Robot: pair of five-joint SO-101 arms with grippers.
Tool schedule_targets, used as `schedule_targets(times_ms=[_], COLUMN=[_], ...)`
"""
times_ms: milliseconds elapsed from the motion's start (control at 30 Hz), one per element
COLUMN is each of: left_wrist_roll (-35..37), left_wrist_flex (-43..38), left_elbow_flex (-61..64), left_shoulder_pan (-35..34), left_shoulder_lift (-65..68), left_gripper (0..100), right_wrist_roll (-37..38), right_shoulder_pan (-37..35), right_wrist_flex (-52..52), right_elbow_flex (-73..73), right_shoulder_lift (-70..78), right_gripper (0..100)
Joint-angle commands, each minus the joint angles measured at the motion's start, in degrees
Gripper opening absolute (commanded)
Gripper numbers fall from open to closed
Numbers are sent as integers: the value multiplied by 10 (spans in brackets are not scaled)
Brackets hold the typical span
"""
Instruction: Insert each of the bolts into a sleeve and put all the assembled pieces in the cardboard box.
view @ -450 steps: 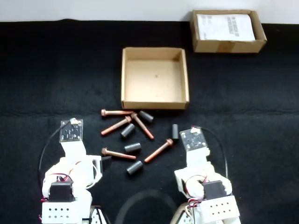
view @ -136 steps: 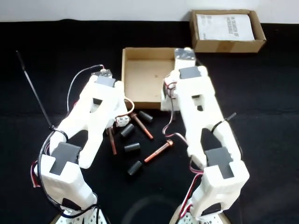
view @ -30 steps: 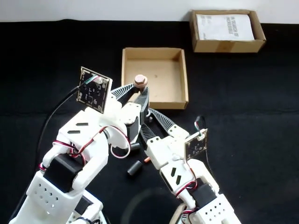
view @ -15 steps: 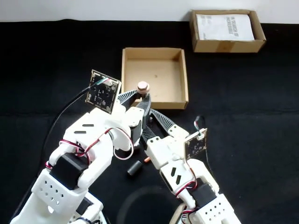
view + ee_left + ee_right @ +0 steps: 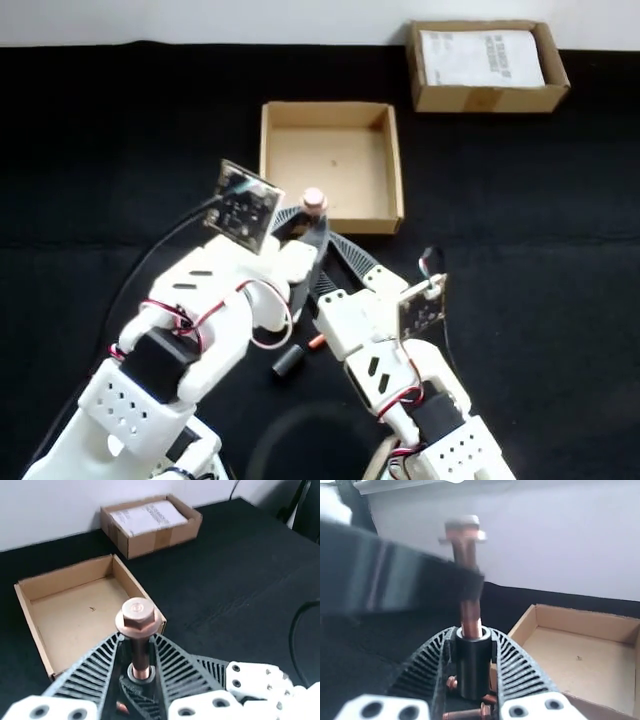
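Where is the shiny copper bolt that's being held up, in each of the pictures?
High view: the bolt, head up, seen against the cardboard box's near edge.
Left wrist view: the bolt stands upright between the left gripper's jaws, cardboard box behind it.
Right wrist view: the bolt's lower end enters the sleeve held in the right gripper, cardboard box behind.
Shared landmark: the cardboard box.

since 15 s ago, 1 bolt [image 5: 314, 198] has been lifted off the table and stood upright in the left gripper [image 5: 136, 675], and 1 sleeve [image 5: 472, 655] has been taken up by the right gripper [image 5: 473, 677]. over the last 1 s the bolt has been drawn back from the cardboard box [image 5: 332, 224], and its shank has been brought to the sleeve's open top.
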Motion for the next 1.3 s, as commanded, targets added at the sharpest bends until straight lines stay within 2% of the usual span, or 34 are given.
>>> schedule_targets(times_ms=[0,167,233,533,867,1033,1167,1267], left_wrist_roll=[-13,-11,-11,-14,-11,41,45,42], left_wrist_flex=[0,1,1,12,217,229,231,244], left_elbow_flex=[7,15,13,1,-127,-164,-171,-153], left_shoulder_pan=[23,7,-3,-80,-151,-162,-163,-166], left_shoulder_lift=[1,-2,-2,-4,-15,-90,-157,-196], left_gripper=[35,252,293,296,295,295,287,180], right_wrist_roll=[4,4,4,4,4,1,0,0], right_shoulder_pan=[9,9,9,9,24,39,51,57], right_wrist_flex=[-10,-10,-9,-9,-8,65,113,165], right_elbow_flex=[78,78,78,78,78,78,62,21], right_shoulder_lift=[-15,-12,-11,-11,-10,-10,-10,-10], right_gripper=[7,7,7,7,7,7,7,7])
